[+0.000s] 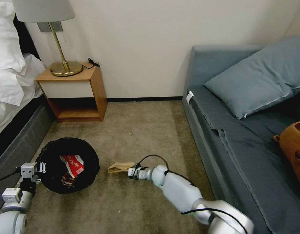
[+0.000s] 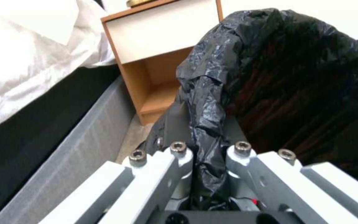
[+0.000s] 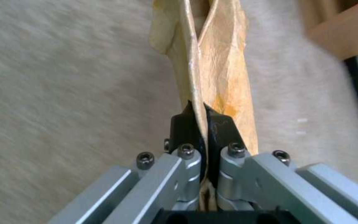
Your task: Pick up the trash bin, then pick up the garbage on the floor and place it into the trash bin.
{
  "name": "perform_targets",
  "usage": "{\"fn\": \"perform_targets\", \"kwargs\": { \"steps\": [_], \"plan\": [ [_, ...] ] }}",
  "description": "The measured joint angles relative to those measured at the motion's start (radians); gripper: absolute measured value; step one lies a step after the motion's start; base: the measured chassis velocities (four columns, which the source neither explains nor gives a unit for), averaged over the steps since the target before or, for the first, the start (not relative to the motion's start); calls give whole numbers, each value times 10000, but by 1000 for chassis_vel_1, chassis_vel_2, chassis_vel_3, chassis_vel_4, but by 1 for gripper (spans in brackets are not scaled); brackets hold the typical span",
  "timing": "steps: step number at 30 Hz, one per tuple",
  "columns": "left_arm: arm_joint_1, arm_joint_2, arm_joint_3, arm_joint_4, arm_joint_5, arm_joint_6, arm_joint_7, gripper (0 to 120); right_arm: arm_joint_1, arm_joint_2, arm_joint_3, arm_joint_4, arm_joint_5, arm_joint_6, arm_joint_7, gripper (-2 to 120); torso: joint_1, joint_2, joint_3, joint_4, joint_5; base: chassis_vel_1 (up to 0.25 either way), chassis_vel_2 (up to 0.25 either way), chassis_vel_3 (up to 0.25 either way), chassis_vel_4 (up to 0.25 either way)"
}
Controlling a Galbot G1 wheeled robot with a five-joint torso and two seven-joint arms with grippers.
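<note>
My left pincer [image 2: 206, 152] is clamped on the trash bin [image 1: 68, 169] rim; my right pincer [image 3: 198, 116] grips the paper bag [image 1: 120, 167] just beside the bin — carrying step. Next I need it over the bin's mouth — then release.

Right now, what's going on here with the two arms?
The left gripper is shut on the liner-covered rim of the trash bin, which already holds a red-and-white packet. The right gripper is shut on one end of the tan paper bag, over the carpet just beside the bin, not yet above its opening.
</note>
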Motion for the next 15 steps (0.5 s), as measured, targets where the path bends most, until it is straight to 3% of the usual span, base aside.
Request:
{"fn": "perform_targets", "kwargs": {
  "steps": [7,11,15],
  "plan": [
    [-119,6,123,40,27,37,-79,4,536,-845,-62,1274,39,134,-72,0,0,-1,1,1,0,0,0,0,0],
    [-217,-107,361,-52,263,170,-272,4,1205,-1694,-569,3244,324,-120,-344,0,0,0,0,3,0,0,0,0,0],
    [-303,-196,514,-83,444,251,-410,4,1545,-2003,-810,4123,441,-366,-492,0,0,-2,0,2,1,0,0,0,0]
  ]
}}
